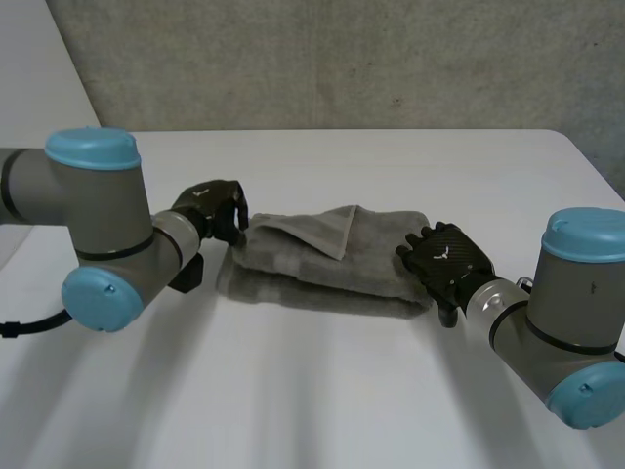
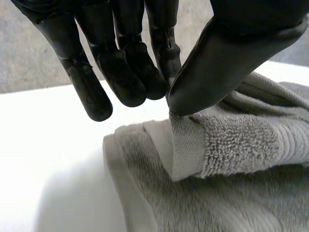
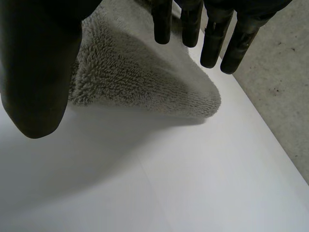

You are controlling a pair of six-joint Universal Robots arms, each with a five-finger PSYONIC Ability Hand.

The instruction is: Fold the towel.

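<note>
My left hand (image 2: 130, 72) is closed to a pinch. The thumb presses toward the fingertips on the edge of the top layer at the left end of the towel (image 1: 322, 274), and that flap stands a little off the layer beneath. My right hand (image 3: 34, 72) is open, fingers straight and thumb held wide. The towel's right end runs up under its palm and one rounded corner pokes out past the fingertips, but the hand grips nothing.

The towel lies across the middle of the table (image 1: 312, 401) between my two hands. It is already doubled into a long band, with a loose triangular flap turned over on top.

My worry is the uneven hold. If I carry the left end across on that thin pinch, I judge the top layer could peel from the lower one and undo the fold, or the edge could slip out of so shallow a grip. With the right hand merely lying on its end, the band could also drag and skew, and the loose flap could bunch inside the next fold.

As for containers, the table is the one thing bearing anything, and what it bears is the towel.
</note>
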